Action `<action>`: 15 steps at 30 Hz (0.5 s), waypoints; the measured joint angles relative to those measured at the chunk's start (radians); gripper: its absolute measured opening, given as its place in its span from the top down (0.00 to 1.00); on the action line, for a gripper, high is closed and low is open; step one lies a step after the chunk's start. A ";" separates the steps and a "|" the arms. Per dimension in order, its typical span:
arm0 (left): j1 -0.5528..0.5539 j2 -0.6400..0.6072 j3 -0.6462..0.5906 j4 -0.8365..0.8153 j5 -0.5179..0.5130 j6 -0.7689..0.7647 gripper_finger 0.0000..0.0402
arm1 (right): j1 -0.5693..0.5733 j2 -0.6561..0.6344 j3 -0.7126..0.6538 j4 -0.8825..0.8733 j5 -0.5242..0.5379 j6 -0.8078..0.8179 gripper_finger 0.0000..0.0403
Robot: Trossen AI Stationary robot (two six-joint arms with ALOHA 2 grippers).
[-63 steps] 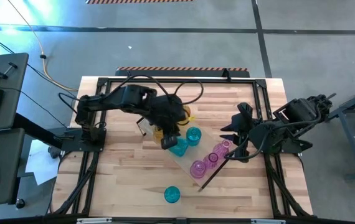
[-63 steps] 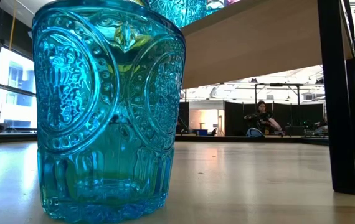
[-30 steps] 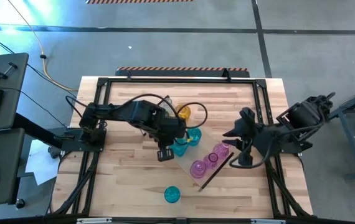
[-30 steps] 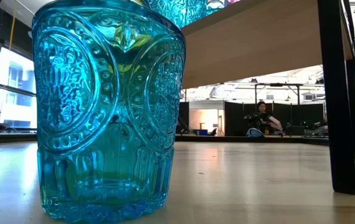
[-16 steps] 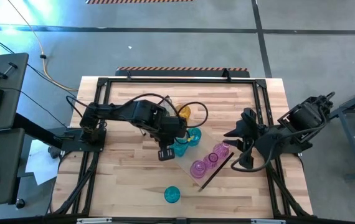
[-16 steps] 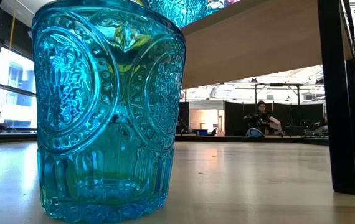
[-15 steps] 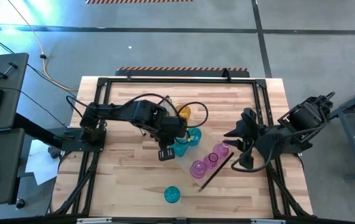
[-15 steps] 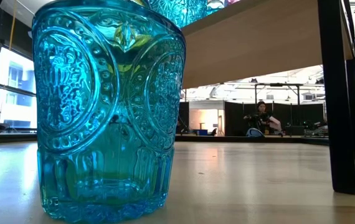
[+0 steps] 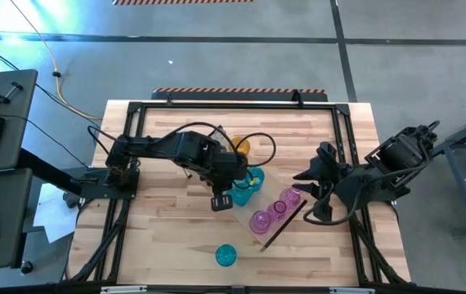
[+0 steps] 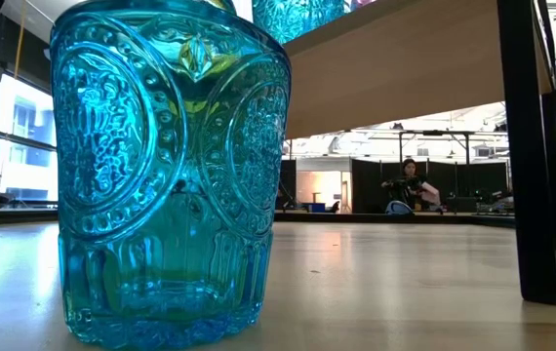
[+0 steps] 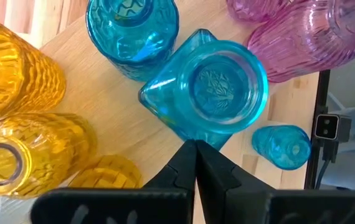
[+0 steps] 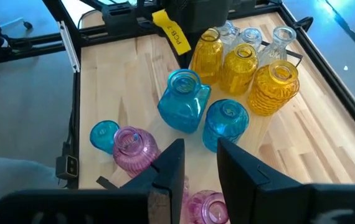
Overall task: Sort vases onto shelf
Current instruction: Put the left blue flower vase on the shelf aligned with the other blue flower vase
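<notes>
Lone teal vase (image 9: 226, 256) stands upright on the tabletop (image 9: 168, 237), off the shelf (image 9: 275, 227), nearer the left hand (image 9: 221, 202), pressed together and empty. Right hand (image 9: 315, 214) part-spread, empty, beyond the shelf.

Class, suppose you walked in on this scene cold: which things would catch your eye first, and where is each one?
First the teal vase that fills the low view, standing alone near the table's front edge, off the shelf. Next the colour cluster on that angled shelf mid-table: yellow vases at one end, teal vases in the middle, pink vases at the other. The left gripper, shut, hangs over a teal one, while the right gripper waits beside the shelf.
</notes>
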 joint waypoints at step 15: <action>-0.021 -0.020 0.000 -0.052 -0.059 -0.056 1.00 | 0.000 0.000 0.000 0.003 -0.001 0.042 0.81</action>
